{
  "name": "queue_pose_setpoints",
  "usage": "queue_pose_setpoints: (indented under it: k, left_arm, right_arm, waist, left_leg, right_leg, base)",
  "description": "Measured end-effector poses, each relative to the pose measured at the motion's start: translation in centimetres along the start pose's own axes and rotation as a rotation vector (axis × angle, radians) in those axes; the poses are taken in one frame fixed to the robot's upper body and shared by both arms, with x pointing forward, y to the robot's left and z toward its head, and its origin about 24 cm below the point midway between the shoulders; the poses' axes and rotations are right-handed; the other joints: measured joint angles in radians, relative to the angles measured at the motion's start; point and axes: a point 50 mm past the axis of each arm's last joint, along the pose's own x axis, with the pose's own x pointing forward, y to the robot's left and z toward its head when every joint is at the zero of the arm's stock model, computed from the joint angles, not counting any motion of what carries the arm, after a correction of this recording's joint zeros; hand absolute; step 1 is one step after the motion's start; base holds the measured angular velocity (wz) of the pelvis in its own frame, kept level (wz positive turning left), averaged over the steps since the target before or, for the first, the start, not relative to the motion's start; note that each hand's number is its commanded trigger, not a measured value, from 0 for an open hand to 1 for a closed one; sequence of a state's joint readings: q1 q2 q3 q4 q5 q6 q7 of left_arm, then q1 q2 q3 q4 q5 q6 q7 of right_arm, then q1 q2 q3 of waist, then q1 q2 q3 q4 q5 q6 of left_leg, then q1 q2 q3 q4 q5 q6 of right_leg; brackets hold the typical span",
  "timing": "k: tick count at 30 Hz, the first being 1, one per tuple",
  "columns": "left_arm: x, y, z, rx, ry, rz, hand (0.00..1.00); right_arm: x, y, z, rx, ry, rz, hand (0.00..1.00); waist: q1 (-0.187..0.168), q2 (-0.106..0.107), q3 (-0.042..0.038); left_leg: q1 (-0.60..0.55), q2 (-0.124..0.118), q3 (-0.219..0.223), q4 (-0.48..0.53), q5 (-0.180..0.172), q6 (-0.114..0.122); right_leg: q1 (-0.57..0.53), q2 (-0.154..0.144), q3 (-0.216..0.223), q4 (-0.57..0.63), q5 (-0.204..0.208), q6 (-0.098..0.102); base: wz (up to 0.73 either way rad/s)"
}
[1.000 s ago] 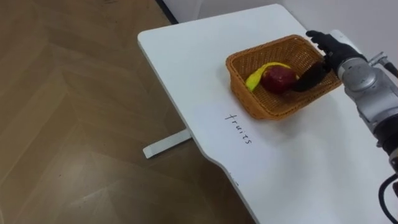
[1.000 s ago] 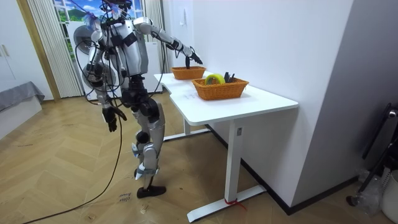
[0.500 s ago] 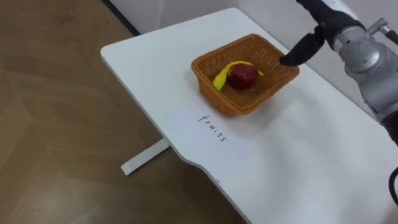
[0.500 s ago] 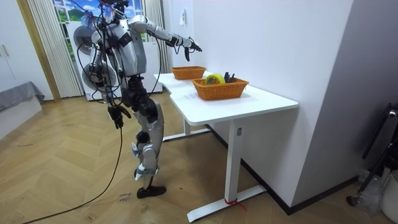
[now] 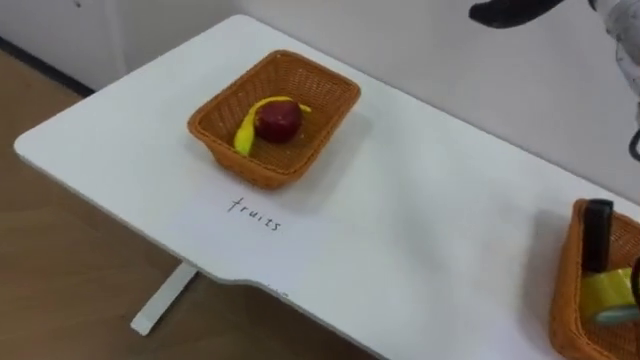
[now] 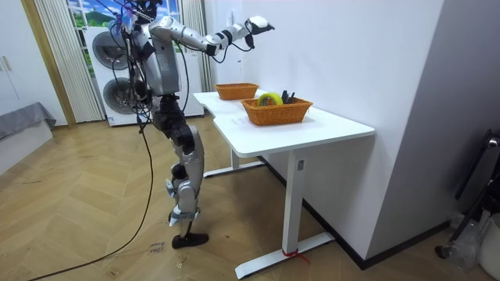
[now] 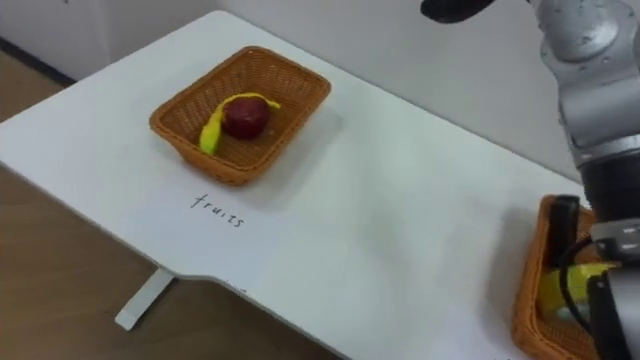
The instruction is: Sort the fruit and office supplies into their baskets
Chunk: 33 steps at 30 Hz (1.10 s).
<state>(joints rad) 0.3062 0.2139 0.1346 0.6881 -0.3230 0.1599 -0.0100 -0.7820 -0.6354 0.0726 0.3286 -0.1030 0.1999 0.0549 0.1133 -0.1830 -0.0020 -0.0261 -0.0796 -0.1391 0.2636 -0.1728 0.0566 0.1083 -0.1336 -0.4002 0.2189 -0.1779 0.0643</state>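
Table: white rectangular table (image 5: 420, 200). A handwritten label (image 5: 255, 213) lies between the fruit basket and the near edge.
Fruit basket: shallow rectangular basket of brown woven wicker (image 5: 315, 140), toward the table's far left corner. Its long axis runs slantwise from the near edge to the far edge.
Apple: round dark-red apple (image 5: 279, 120), in the middle of the fruit basket.
Banana: curved yellow banana (image 5: 243, 135), in the same basket. It touches the apple's left side and arches over its far side, with its long axis running roughly near to far.
Supplies basket: second brown wicker basket (image 5: 565, 290), by the table's far edge at the right.
Contents: upright black oblong item (image 5: 598, 235), kind unclear, with a yellow tape roll (image 5: 612, 288) just beside it.
Right robot hand: dark robot hand (image 5: 510, 10), high above the table's far edge. It is open, and no item shows in it. In the room view the arm stretches up and out over the table (image 6: 258, 26), with the robot standing at the end by the fruit basket.
Relation: the fruit basket lies below and left of the right robot hand. The supplies basket lies below and right, nearer the body, under that arm.
Progress (judged): fruit sits with fruit and supplies with supplies, and the table between the baskets is bare. Sorting looks complete or nearly so.
Risk (judged): a descending arm could clip the supplies basket's rim.
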Motion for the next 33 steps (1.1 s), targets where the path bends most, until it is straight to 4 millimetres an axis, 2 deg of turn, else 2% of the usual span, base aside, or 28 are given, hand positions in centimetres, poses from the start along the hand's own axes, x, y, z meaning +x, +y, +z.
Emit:
queue_pose_setpoints:
  k: [2, 4, 6, 7, 10, 14, 17, 20, 22, 25, 28, 33]
  left_arm:
    - [0.0, 0.0, 0.0, -0.001, 0.0, 0.0, 0.0]
    - [0.1, 0.0, 0.0, -0.024, 0.005, -0.003, 0.0]
    - [0.1, 0.0, -0.3, -0.04, 0.018, -0.002, 0.0]
    - [0.2, 0.0, -0.4, -0.037, 0.025, -0.002, 0.0]
    - [0.2, -0.1, -0.2, -0.031, 0.016, -0.003, 0.0]
    - [0.2, 0.0, -0.1, -0.014, 0.008, 0.004, 0.0]
    - [0.2, 0.1, -0.2, -0.018, 0.006, 0.014, 0.0]
    - [0.1, 0.4, -0.4, -0.023, 0.009, 0.032, 0.0]
    - [0.1, 0.4, -0.4, -0.033, 0.0, 0.03, 0.0]
    - [0.0, 0.7, -0.3, -0.036, -0.02, 0.052, 0.0]
    - [-0.1, 0.9, -0.3, -0.034, -0.03, 0.073, 0.0]
    - [-0.4, 1.7, -0.8, -0.033, -0.029, 0.109, 0.0]
  right_arm:
    - [-0.3, -1.1, -0.4, 0.005, 0.009, -0.031, 0.0]
    - [-1.0, -1.8, -0.9, 0.052, 0.01, -0.074, 0.0]
    - [-1.3, -1.9, -1.0, 0.092, 0.003, -0.082, 0.0]
    - [-1.3, -2.0, -1.0, 0.128, 0.002, -0.082, 0.0]
    - [-1.9, -2.8, -2.0, 0.281, 0.019, -0.119, 0.0]
    - [-3.2, -4.2, -4.1, 0.375, 0.074, -0.218, 0.0]
    - [-4.4, -4.3, -6.0, 0.453, 0.132, -0.267, 0.0]
    - [-5.7, -4.6, -7.1, 0.478, 0.163, -0.312, 0.0]
    - [-6.9, -5.9, -7.7, 0.5, 0.168, -0.401, 0.0]
    - [-8.4, -7.1, -9.0, 0.514, 0.201, -0.517, 0.0]
    - [-10.0, -7.9, -10.3, 0.505, 0.242, -0.613, 0.0]
    - [-13.0, -9.2, -12.4, 0.548, 0.318, -0.789, 0.0]
  waist:
    - [-0.026, 0.012, -0.0051]
    - [-0.042, 0.022, -0.0054]
    - [-0.061, 0.025, -0.0054]
    - [-0.082, 0.026, -0.0054]
    - [-0.115, 0.024, -0.0062]
    - [-0.139, 0.024, -0.0055]
    - [-0.159, 0.029, -0.002]
    - [-0.189, 0.035, -0.0028]
    - [-0.214, 0.039, -0.0024]
    - [-0.222, 0.039, -0.0028]
    - [-0.246, 0.037, -0.0042]
    - [-0.261, 0.037, -0.007]
  left_leg:
    - [0.008, 0.002, 0.02, -0.01, 0.001, 0.001]
    - [0.035, 0.01, 0.058, -0.03, 0.002, 0.003]
    - [0.047, 0.016, 0.077, -0.042, 0.002, 0.004]
    - [0.054, 0.019, 0.086, -0.047, 0.001, 0.003]
    - [0.066, 0.031, 0.116, -0.06, -0.004, 0.001]
    - [0.087, 0.037, 0.142, -0.064, -0.009, 0.001]
    - [0.103, 0.044, 0.172, -0.07, -0.015, 0.001]
    - [0.107, 0.052, 0.193, -0.069, -0.027, -0.002]
    - [0.11, 0.056, 0.208, -0.069, -0.028, -0.002]
    - [0.131, 0.067, 0.245, -0.081, -0.03, -0.007]
    - [0.142, 0.076, 0.268, -0.094, -0.036, -0.012]
    - [0.149, 0.097, 0.306, -0.094, -0.045, -0.025]
  right_leg:
    - [-0.006, -0.001, 0.018, 0.002, 0.0, 0.0]
    - [-0.002, 0.0, 0.046, 0.002, 0.0, 0.0]
    - [-0.002, 0.002, 0.058, 0.003, 0.0, 0.0]
    - [-0.004, 0.003, 0.061, 0.003, 0.0, -0.001]
    - [-0.007, 0.014, 0.092, 0.002, 0.005, -0.004]
    - [-0.002, 0.019, 0.108, 0.001, 0.005, -0.004]
    - [0.002, 0.022, 0.129, -0.001, 0.006, -0.005]
    - [-0.003, 0.031, 0.152, 0.0, 0.007, -0.005]
    - [-0.007, 0.034, 0.164, 0.0, 0.008, -0.007]
    - [-0.011, 0.044, 0.189, -0.001, 0.011, -0.012]
    - [-0.011, 0.056, 0.209, -0.007, 0.014, -0.017]
    - [-0.018, 0.077, 0.234, -0.017, 0.024, -0.027]
  base:
    - [-0.31]
    - [-0.39]
    - [-0.37]
    - [-0.29]
    - [-0.31]
    - [-0.21]
    - [-0.27]
    - [-0.24]
    - [-0.15]
    - [-0.36]
    - [-0.28]
    - [-0.25]
